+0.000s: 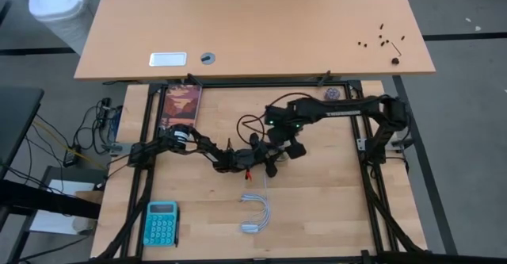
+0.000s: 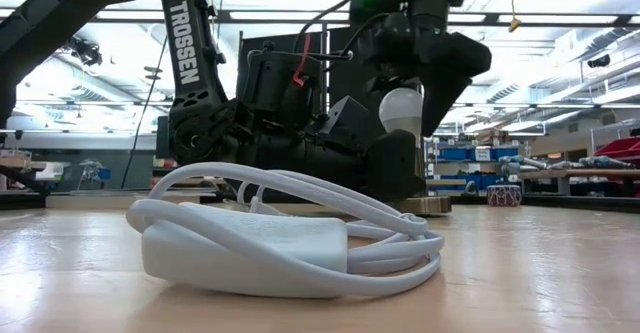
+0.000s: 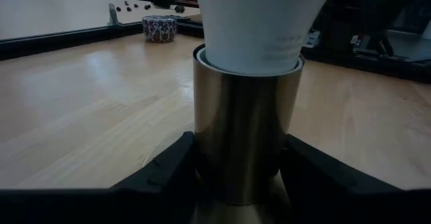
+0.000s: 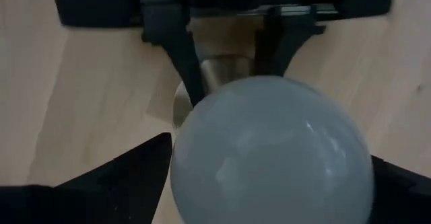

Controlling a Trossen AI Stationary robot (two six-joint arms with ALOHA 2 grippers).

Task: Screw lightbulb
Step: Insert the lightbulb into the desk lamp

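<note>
The white lightbulb (image 2: 402, 108) stands upright with its base down in a silvery metal socket cylinder (image 3: 246, 116) at the middle of the table (image 1: 317, 193). My left gripper (image 1: 238, 159) comes from the table's left and is shut on the socket. My right gripper (image 1: 283, 141) hangs over the bulb from the right, with a finger on either side of the bulb's round head (image 4: 269, 157). The bulb's screw base is hidden inside the socket. My left gripper pinches the socket cylinder's lower wall (image 3: 202, 163) between its two fingers (image 3: 165, 173), coming level from the table's left. The socket stands upright with the bulb's neck (image 3: 252, 42) in its open top. My right gripper holds the bulb's round head at its widest part (image 4: 182, 170) between its two fingers (image 4: 121, 177), from above, pointing down. The bulb stands upright, its lower end in the socket.
A coiled white cord with a white block (image 1: 255, 212) lies near the front, close before the low camera (image 2: 250, 248). A teal calculator (image 1: 161, 223) lies front left, a picture card (image 1: 182, 105) back left, a small patterned bowl (image 1: 333, 94) back right.
</note>
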